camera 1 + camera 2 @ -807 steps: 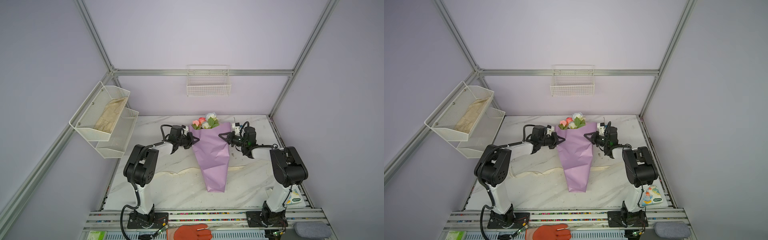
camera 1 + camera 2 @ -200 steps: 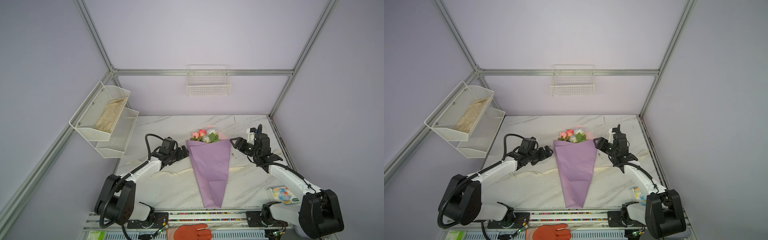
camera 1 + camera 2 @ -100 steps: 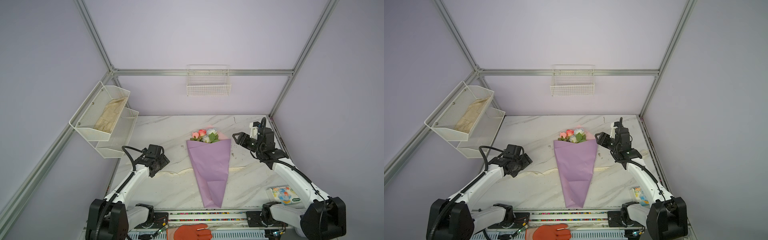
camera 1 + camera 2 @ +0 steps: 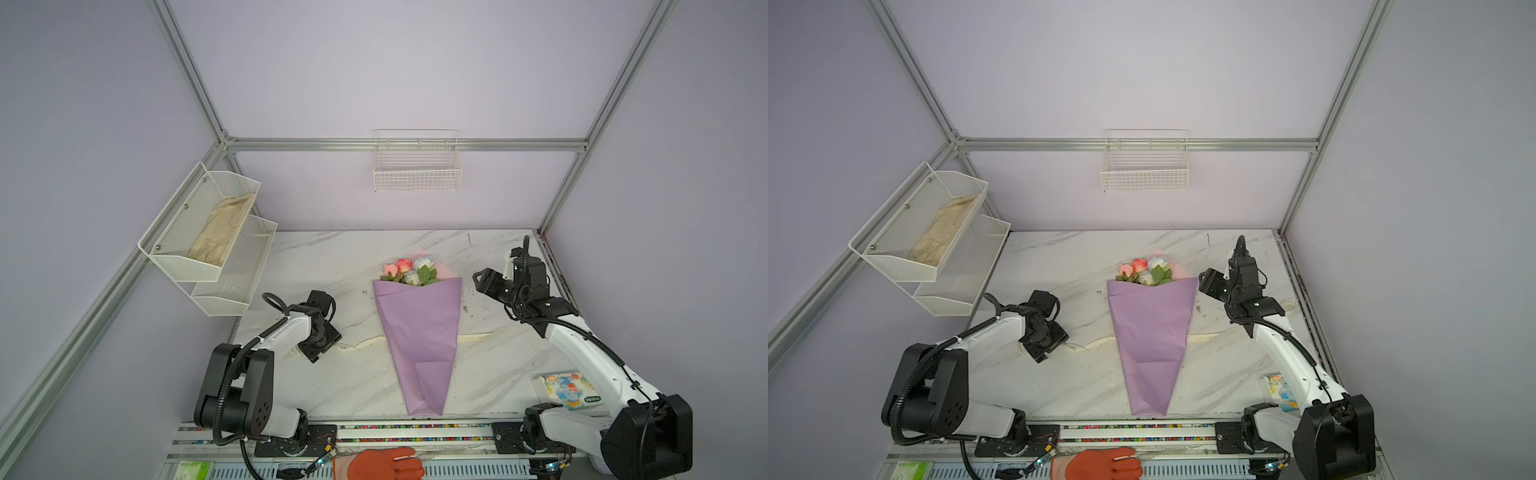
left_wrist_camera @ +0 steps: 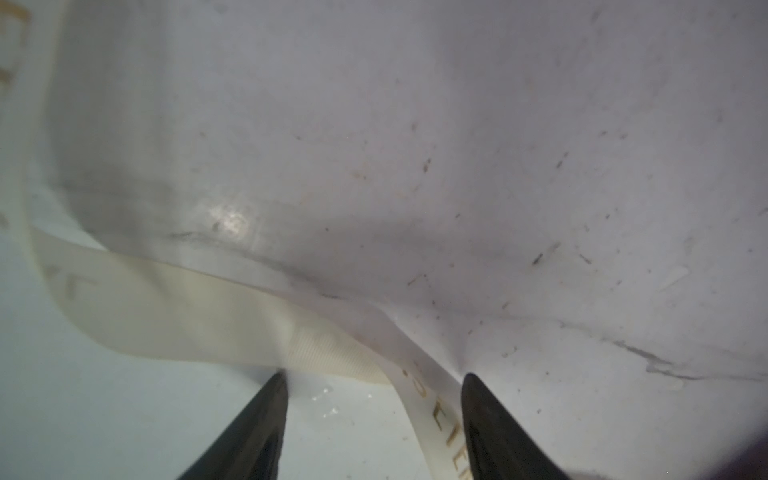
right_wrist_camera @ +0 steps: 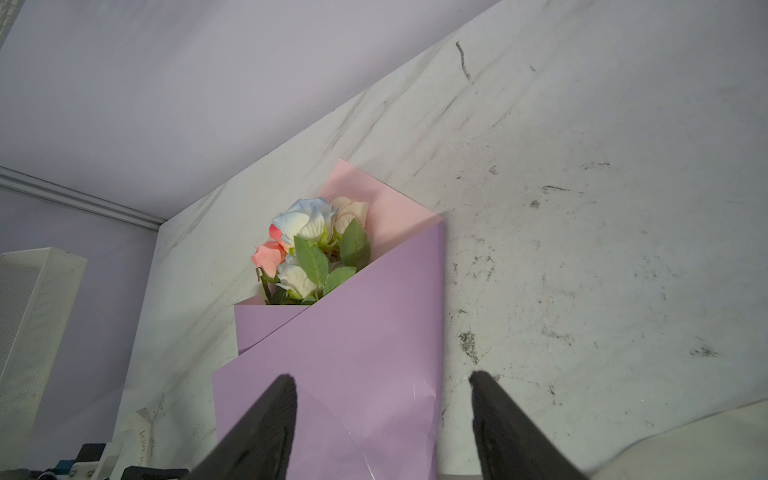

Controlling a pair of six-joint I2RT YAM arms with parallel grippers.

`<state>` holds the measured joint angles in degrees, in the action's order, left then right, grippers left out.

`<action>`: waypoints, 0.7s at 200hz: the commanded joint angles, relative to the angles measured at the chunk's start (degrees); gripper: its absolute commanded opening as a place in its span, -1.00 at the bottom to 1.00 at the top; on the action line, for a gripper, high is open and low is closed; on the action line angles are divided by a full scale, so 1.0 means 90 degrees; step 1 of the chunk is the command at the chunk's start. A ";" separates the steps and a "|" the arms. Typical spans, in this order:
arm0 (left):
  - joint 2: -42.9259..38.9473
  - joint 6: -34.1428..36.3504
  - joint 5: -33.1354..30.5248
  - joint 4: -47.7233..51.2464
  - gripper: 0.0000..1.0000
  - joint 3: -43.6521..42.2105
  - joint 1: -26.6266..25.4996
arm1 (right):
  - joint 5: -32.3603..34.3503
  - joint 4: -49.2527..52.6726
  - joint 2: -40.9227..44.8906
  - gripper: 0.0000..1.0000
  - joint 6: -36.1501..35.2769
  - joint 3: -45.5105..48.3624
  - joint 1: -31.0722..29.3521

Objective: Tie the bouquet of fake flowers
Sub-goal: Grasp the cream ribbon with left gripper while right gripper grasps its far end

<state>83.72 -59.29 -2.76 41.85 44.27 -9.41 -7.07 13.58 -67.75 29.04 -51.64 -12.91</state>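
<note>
The bouquet (image 4: 419, 332) (image 4: 1150, 332) lies flat mid-table as a lilac paper cone, its narrow end toward the front. The fake flowers (image 4: 409, 272) (image 4: 1146, 270) (image 6: 309, 249) poke out of its far end against pink inner paper. A cream lettered ribbon (image 4: 357, 345) (image 5: 208, 316) runs across the table under the cone. My left gripper (image 4: 322, 347) (image 4: 1044, 343) (image 5: 374, 378) points down at the ribbon left of the cone, open, with the ribbon passing between its fingertips. My right gripper (image 4: 478, 280) (image 4: 1204, 280) (image 6: 382, 378) hovers open by the cone's upper right edge, holding nothing.
Two white mesh baskets (image 4: 208, 232) hang on the left wall, the upper one holding a beige cloth. A wire basket (image 4: 417, 166) hangs on the back wall. A printed tissue pack (image 4: 569, 390) lies front right by the right arm. An orange glove (image 4: 382, 463) rests on the front rail.
My left gripper has pulled away from the bouquet toward the front left, come down over the ribbon, and its jaws have opened. The right gripper has risen, moved off to the right and opened.
</note>
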 commanded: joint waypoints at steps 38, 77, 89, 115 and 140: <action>0.0646 -0.0117 -0.0233 -0.0240 0.11 0.0549 0.0088 | 0.1799 0.0529 0.0341 0.91 0.0620 0.0306 0.0018; 0.0764 0.0045 -0.0101 -0.0331 -0.56 0.0589 0.0091 | 0.2496 0.0728 0.0589 0.95 0.1134 0.0614 0.0254; 0.0679 0.0105 -0.0069 -0.0349 -0.78 0.0631 0.0089 | 0.2197 0.0698 0.0502 0.95 0.1156 0.0736 0.0650; 0.0336 0.0450 -0.0006 -0.0457 -1.00 0.0795 0.0088 | 0.1081 0.0710 -0.0076 0.82 0.1147 0.0912 0.2100; -0.0125 0.0731 -0.0130 -0.0546 -1.00 0.0862 0.0088 | 0.0785 0.0695 -0.0727 0.56 0.0975 0.0795 0.2870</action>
<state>87.64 -56.31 -3.51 39.20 48.38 -8.95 3.70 18.00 -70.41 38.09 -44.45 9.08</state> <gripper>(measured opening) 0.047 0.820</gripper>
